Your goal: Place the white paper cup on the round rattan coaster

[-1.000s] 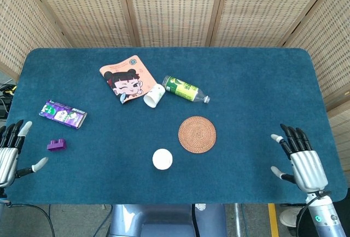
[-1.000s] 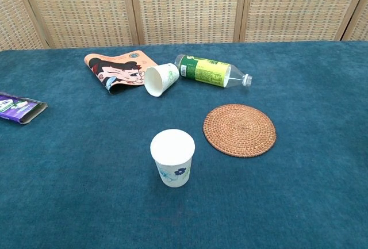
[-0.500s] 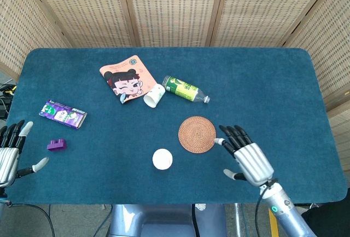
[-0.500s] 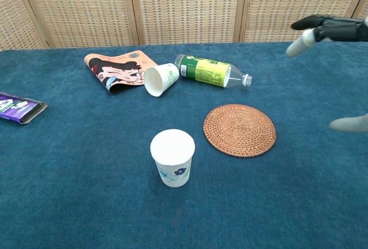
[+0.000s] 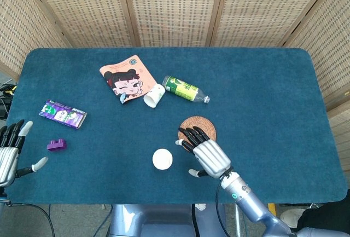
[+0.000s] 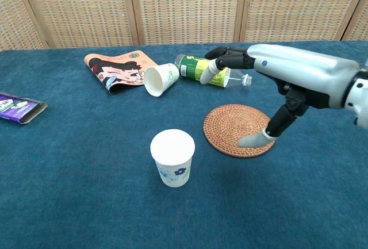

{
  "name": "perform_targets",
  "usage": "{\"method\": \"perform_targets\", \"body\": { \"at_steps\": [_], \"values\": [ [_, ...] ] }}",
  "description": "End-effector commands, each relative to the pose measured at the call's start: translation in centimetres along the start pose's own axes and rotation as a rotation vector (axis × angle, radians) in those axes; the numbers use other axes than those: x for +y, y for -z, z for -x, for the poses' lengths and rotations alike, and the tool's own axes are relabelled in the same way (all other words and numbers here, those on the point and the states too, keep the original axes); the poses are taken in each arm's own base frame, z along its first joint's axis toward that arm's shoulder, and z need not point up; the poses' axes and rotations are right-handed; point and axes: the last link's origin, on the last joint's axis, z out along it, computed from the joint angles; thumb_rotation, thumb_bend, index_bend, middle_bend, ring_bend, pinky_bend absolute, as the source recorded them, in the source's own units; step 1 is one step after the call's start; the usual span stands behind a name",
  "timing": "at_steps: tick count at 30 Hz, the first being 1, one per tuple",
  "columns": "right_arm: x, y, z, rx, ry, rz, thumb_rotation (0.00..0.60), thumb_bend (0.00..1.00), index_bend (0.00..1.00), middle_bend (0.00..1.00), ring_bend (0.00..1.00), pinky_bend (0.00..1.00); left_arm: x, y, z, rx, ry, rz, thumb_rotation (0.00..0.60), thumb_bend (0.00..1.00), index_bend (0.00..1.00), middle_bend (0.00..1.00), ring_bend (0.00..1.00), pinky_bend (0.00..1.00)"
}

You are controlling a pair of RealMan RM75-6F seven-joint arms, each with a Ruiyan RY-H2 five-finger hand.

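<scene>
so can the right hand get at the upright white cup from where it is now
Probably yes. The right hand is open, raised over the rattan coaster, to the right of the white paper cup. It overlaps the rattan coaster in the head view but holds nothing.

White paper cup (image 6: 172, 158): shown upright, open at the top, with a small blue floral print on its side wall. It was set on the blue tabletop (image 5: 262, 84) near the front edge, about midway between the left and right edges. Round rattan coaster (image 6: 236, 127): a flat disc woven in concentric rings, laid flat on the tabletop just to the right of the cup and slightly farther from the front edge, apart from it. In the head view its near part was covered from above.
</scene>
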Motion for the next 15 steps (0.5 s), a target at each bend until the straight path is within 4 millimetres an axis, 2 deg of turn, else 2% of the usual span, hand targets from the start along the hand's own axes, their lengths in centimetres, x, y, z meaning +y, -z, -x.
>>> {"method": "perform_targets", "body": {
  "at_steps": [1, 15],
  "values": [
    [-0.3, -0.9, 0.6, -0.019, -0.003, -0.003, 0.6, 0.03, 0.2, 0.0, 0.0, 0.0, 0.0, 0.0, 0.0, -0.002, 0.001, 0.001, 0.0, 0.06, 0.0, 0.0, 0.0, 0.0],
    [-3.1, -3.4, 3.2, -0.105, 0.004, -0.029, 0.6, 0.03, 0.2, 0.0, 0.0, 0.0, -0.1, -0.1, 0.0, 0.003, 0.003, 0.0, 0.0, 0.06, 0.0, 0.0, 0.0, 0.0]
  ]
}}
